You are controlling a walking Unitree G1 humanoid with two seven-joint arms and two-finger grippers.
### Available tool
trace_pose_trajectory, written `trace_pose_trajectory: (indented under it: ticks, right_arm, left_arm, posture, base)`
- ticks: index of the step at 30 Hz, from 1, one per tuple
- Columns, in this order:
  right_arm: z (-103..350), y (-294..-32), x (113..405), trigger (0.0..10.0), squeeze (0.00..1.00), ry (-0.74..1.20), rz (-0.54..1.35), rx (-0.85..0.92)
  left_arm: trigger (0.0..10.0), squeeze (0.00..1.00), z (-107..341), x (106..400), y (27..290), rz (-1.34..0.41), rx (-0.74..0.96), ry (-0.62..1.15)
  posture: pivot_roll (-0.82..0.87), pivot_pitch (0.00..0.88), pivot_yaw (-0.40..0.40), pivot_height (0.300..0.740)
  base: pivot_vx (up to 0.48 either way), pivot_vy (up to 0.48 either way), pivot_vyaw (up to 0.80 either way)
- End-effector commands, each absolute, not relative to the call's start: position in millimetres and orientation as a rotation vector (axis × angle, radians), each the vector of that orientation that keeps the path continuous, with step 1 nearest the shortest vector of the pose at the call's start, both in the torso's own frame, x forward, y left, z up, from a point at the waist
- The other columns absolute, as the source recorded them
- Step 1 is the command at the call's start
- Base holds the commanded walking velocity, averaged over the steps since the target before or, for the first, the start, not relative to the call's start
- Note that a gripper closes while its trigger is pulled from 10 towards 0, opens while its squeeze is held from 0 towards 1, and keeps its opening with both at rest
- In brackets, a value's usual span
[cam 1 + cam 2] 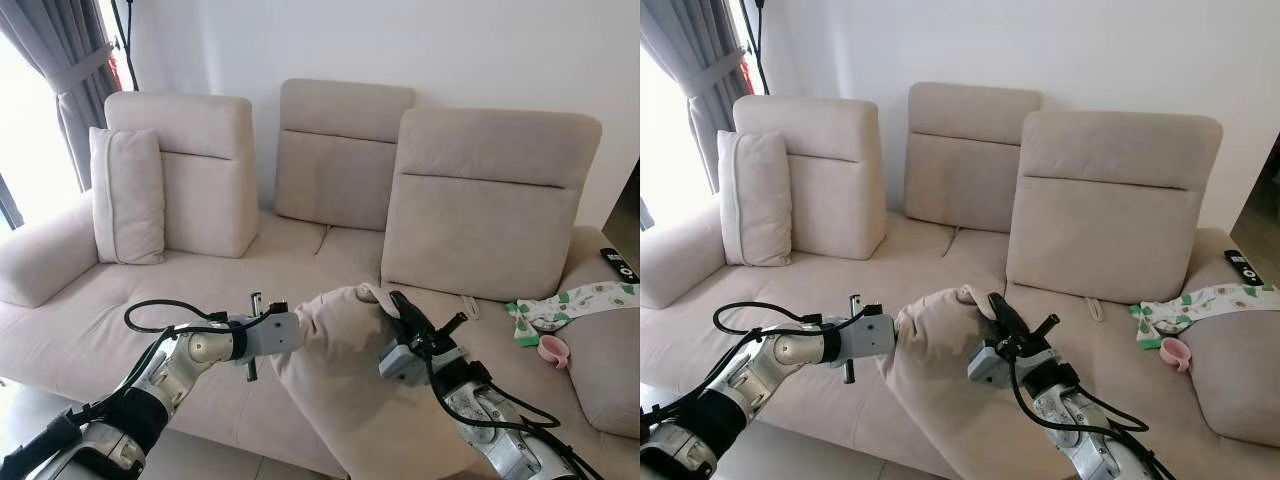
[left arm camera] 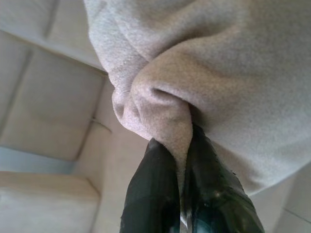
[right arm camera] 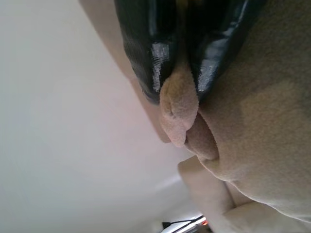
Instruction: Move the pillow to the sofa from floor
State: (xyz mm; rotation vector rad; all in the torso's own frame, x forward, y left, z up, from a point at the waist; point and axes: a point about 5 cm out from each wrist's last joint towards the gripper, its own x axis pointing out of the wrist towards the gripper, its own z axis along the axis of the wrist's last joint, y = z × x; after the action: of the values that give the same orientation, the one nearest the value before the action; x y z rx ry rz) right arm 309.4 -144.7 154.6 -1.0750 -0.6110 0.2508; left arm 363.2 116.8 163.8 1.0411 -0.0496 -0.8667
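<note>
Both grippers, left (image 2: pixel 182 160) and right (image 3: pixel 177 82), pinch pillow (image 1: pixel 350 370) edges above sofa (image 1: pixel 200 300).

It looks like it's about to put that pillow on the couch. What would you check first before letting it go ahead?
1. Left gripper pinching a fold of the pillow: ok.
2. Right gripper clamped on another fold: ok.
3. Pillow lifted in front of the sofa, between both arms: ok.
4. Open seat space ahead, between the upright cushion on the robot's left and the patterned cloth on its right: ok.
5. Pink cup and remote on the right end, away from the middle seat: ok.
6. Pillow's bottom edge clear of the seat front: cannot tell.
</note>
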Motion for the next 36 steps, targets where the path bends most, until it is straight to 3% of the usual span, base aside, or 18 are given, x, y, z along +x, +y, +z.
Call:
trace_pose_trajectory:
  ticks: [1,8,36]
  right_arm:
    - [170,-127,306,10.0,0.0,-0.727,0.268,-1.051]
    - [172,-127,308,10.0,0.0,-0.731,0.255,-1.053]
    - [165,-119,310,10.0,0.0,-0.719,0.296,-1.053]
  left_arm:
    - [10.0,0.0,193,368,102,-0.833,0.998,-0.226]
    - [10.0,0.0,205,372,104,-0.767,0.965,-0.278]
    - [10.0,0.0,201,369,101,-0.828,1.034,-0.305]
  posture:
    - [-0.02,0.0,0.002,0.74]
    - [-0.01,0.0,0.006,0.74]
    - [0.0,0.0,0.007,0.74]
  base:
    - [0.0,0.0,0.0]
    - [0.0,0.0,0.0]
    - [0.0,0.0,0.0]
